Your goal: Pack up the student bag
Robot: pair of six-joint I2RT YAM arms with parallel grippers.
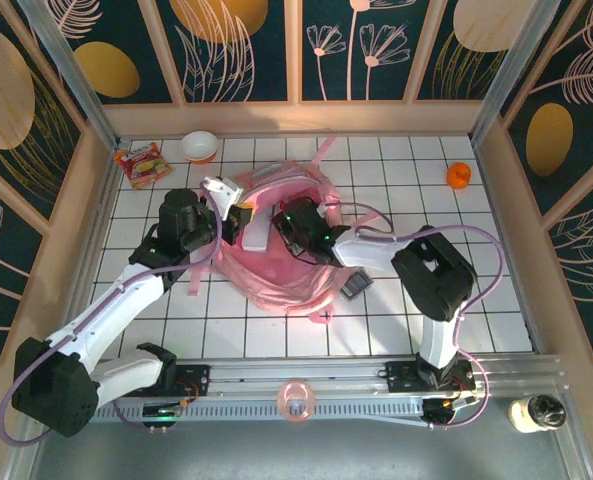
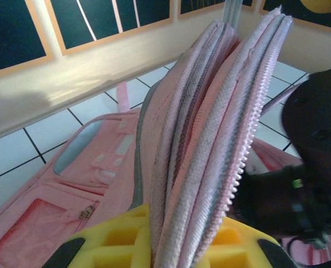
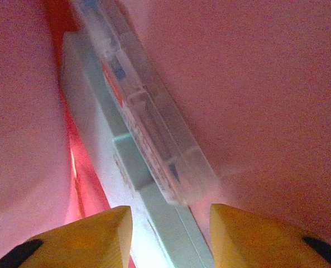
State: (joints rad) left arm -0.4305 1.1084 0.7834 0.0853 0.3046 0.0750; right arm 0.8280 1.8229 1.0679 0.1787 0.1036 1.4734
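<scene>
The student bag (image 1: 276, 282) lies open in the middle of the tiled table, a big soft pink backpack. My left gripper (image 1: 240, 214) is shut on its zipped rim (image 2: 210, 111) and holds that flap upright; the fabric is bunched between the yellow fingers (image 2: 120, 240). My right gripper (image 1: 294, 224) is down inside the bag's mouth. In the right wrist view its yellow fingers (image 3: 92, 234) stand apart amid pink lining. A clear plastic case (image 3: 148, 123) lies just ahead on a pale green flat box (image 3: 132, 162), whose edge runs between the fingers without touching them.
A snack packet (image 1: 141, 163) and a white bowl (image 1: 200, 146) lie at the back left, and an orange thing (image 1: 459, 176) at the back right. A dark grey item (image 1: 354, 287) sits by the bag's right side. A pink ring (image 1: 296, 400) and a small jar (image 1: 536, 412) rest near the front rail.
</scene>
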